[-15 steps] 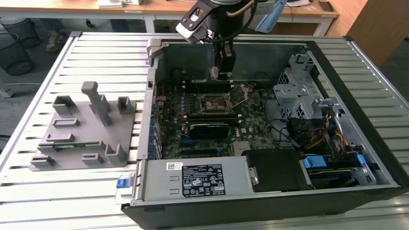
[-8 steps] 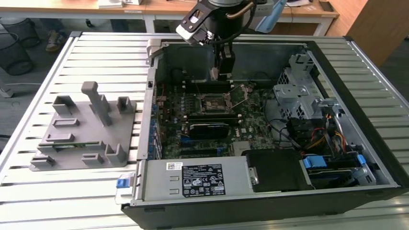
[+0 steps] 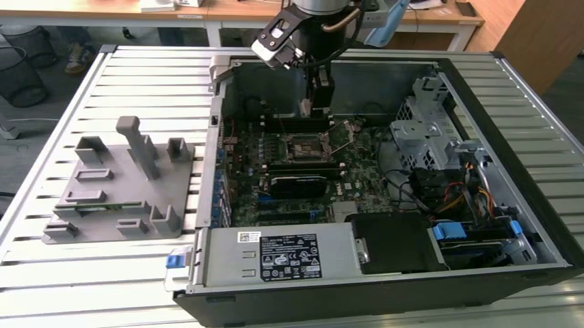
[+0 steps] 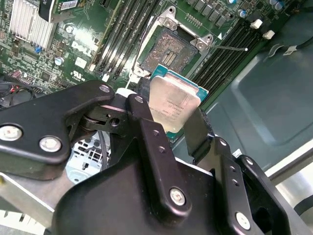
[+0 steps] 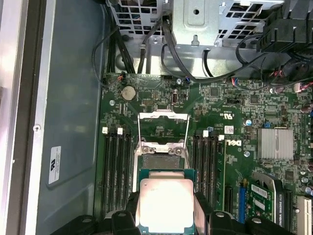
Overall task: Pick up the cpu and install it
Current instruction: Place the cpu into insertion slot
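Note:
The cpu (image 4: 173,104), a flat square chip with a silver top and a green rim, is held by its edges between my black fingers (image 4: 146,129). My gripper (image 3: 315,108) hangs inside the open computer case, above the back of the motherboard and shut on the cpu. In the first wrist view the cpu (image 5: 164,205) hovers just short of the open socket (image 5: 161,160), whose metal load plate (image 5: 164,122) is flipped up. In the second wrist view the socket (image 4: 171,49) lies beyond the chip. In the exterior view the socket (image 3: 306,147) sits slightly nearer than the gripper.
Memory slots (image 5: 115,166) flank the socket on both sides. The case walls (image 3: 219,102) ring the board. A metal drive cage (image 3: 425,130) with cables stands at the exterior view's right. A grey plastic fixture (image 3: 119,184) sits on the slatted table, left of the case.

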Controlling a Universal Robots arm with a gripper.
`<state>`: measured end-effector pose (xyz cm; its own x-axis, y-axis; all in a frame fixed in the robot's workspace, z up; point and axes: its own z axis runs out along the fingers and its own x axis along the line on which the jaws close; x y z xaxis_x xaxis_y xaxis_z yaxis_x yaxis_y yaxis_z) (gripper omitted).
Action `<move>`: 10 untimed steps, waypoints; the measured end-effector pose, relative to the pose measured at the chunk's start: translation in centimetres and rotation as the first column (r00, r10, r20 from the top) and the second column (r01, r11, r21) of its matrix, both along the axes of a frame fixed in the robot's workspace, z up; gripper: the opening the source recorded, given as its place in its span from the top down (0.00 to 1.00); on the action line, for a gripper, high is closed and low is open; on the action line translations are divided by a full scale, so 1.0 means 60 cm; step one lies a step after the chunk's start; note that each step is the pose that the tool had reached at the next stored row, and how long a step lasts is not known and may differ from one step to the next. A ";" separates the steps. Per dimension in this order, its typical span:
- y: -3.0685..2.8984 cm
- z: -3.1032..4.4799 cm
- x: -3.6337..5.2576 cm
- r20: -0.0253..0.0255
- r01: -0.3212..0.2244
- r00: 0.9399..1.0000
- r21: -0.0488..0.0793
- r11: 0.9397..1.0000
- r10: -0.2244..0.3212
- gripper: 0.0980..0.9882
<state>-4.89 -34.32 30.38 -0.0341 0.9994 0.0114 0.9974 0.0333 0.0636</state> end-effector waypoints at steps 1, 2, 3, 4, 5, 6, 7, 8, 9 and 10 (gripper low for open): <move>0.0002 -0.002 0.000 0.000 0.000 1.000 0.000 1.000 0.000 0.52; 0.0005 -0.004 0.000 0.000 0.000 1.000 0.000 1.000 0.000 0.52; 0.0008 -0.006 0.000 0.000 0.000 1.000 0.000 1.000 0.000 0.52; 0.0010 -0.008 0.000 0.000 0.000 1.000 0.000 1.000 0.000 0.52; 0.0013 -0.010 0.000 0.000 0.000 1.000 0.000 1.000 0.000 0.52; 0.0015 -0.011 0.000 0.000 0.000 1.000 0.000 1.000 0.000 0.52; 0.0017 -0.012 0.000 0.000 0.000 1.000 0.000 1.000 0.000 0.52; 0.0020 -0.014 0.000 0.000 0.000 1.000 0.000 1.000 0.000 0.52; 0.0022 -0.015 0.000 0.000 0.000 1.000 0.000 1.000 0.000 0.52; 0.0024 -0.016 0.000 0.000 0.000 1.000 0.000 1.000 0.000 0.52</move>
<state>-4.89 -34.18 29.42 -0.0341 0.9994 0.0114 0.9974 0.0333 0.0635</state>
